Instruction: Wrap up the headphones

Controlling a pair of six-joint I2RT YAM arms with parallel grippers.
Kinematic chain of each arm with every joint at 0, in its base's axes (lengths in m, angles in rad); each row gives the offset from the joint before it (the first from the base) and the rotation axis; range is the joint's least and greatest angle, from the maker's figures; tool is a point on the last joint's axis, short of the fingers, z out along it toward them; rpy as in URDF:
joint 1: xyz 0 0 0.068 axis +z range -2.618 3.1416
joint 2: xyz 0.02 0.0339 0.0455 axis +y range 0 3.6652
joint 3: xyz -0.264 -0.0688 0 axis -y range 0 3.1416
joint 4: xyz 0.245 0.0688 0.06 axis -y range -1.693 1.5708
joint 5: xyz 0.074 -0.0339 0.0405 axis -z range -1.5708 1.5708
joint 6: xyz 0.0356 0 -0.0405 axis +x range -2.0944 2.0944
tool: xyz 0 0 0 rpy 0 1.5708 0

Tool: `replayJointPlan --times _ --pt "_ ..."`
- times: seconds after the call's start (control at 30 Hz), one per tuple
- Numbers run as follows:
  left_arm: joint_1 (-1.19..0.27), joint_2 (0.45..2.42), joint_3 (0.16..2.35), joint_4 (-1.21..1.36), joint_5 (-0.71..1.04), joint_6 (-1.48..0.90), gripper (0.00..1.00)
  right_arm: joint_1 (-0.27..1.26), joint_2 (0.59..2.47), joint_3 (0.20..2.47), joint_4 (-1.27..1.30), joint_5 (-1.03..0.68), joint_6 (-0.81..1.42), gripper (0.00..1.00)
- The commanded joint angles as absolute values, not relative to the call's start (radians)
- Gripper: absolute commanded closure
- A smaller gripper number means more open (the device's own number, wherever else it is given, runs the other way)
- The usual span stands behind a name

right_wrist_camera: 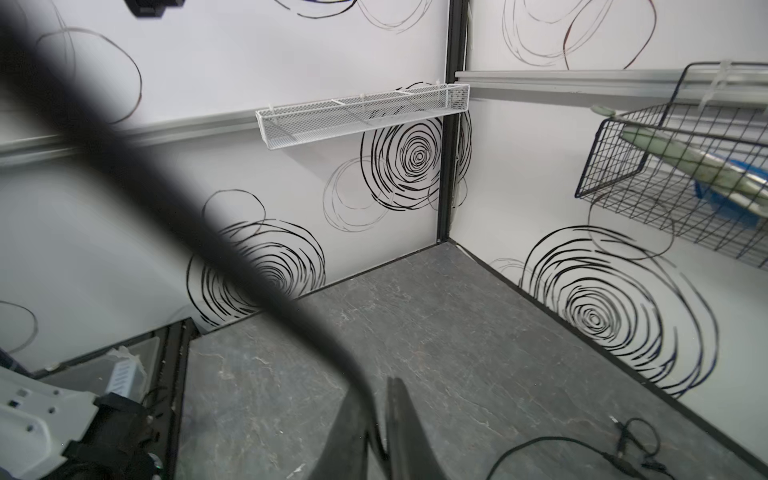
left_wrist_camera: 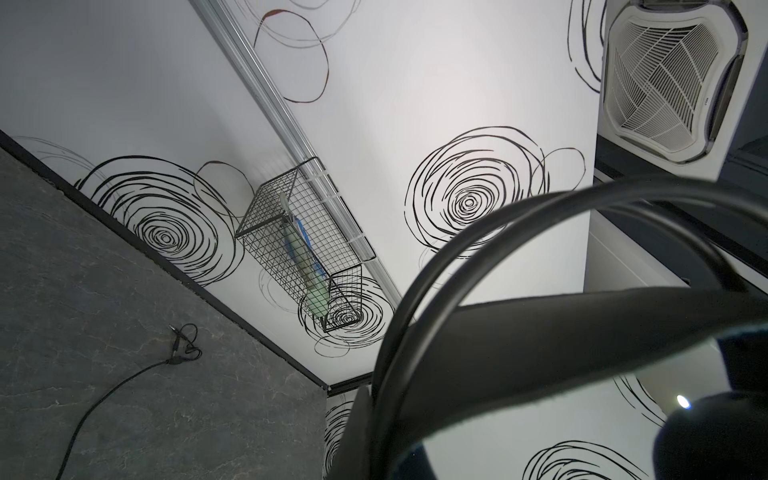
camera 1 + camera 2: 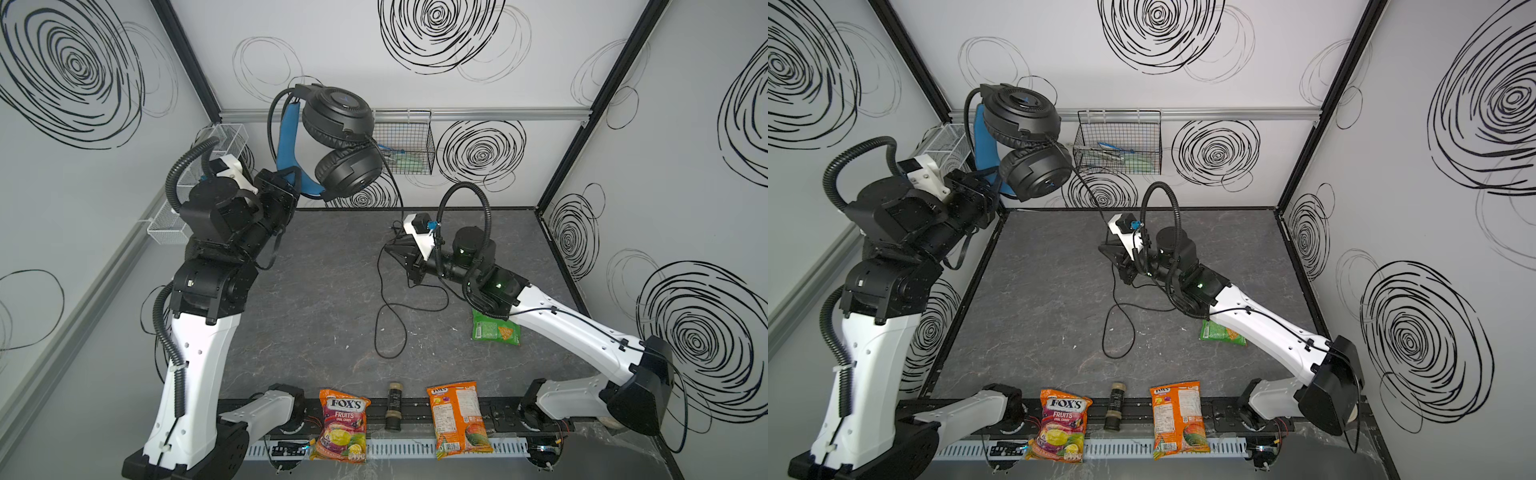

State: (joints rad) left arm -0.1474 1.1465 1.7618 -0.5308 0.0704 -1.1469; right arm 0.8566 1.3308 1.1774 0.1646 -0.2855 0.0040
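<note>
Black headphones (image 3: 349, 168), two earcups (image 3: 336, 116), one cable (image 1: 166, 191); three snack packets (image 3: 343, 424)

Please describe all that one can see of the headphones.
The headphones are black, over-ear, with two round padded earcups, a thin wire headband and a blue inner strap. The left gripper holds them by the band, raised above the table. Their thin cable hangs down, passes through the shut right gripper and loops on the table.

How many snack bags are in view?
3: the Fox's candy bag and an orange bag at the front edge, and a green bag partly under the right arm. Others may be hidden.
</note>
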Motion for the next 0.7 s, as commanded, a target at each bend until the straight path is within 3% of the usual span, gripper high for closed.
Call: replayJointPlan --times 0.0,0.2,0.37,0.5,0.67 --pt "-0.113 1.143 1.786 -0.436 0.108 -1.202 1.0 0.851 1.286 1.169 0.175 -0.289 0.017 0.98" --pt "0.092 1.107 1.654 -0.381 0.272 -1.306 1.0 0.85 1.243 1.149 0.105 -0.242 0.007 1.0" --pt "0.147 1.093 1.635 -0.435 0.24 -1.235 1.0 0.863 1.182 1.162 -0.056 -0.118 -0.037 1.0" --pt "0.14 1.063 1.603 -0.52 0.144 -1.128 1.0 0.886 1.127 1.24 -0.234 0.107 -0.108 1.0" --pt "0.082 1.034 1.549 -0.61 -0.028 -0.992 1.0 1.057 1.109 1.371 -0.41 0.528 -0.364 1.0"
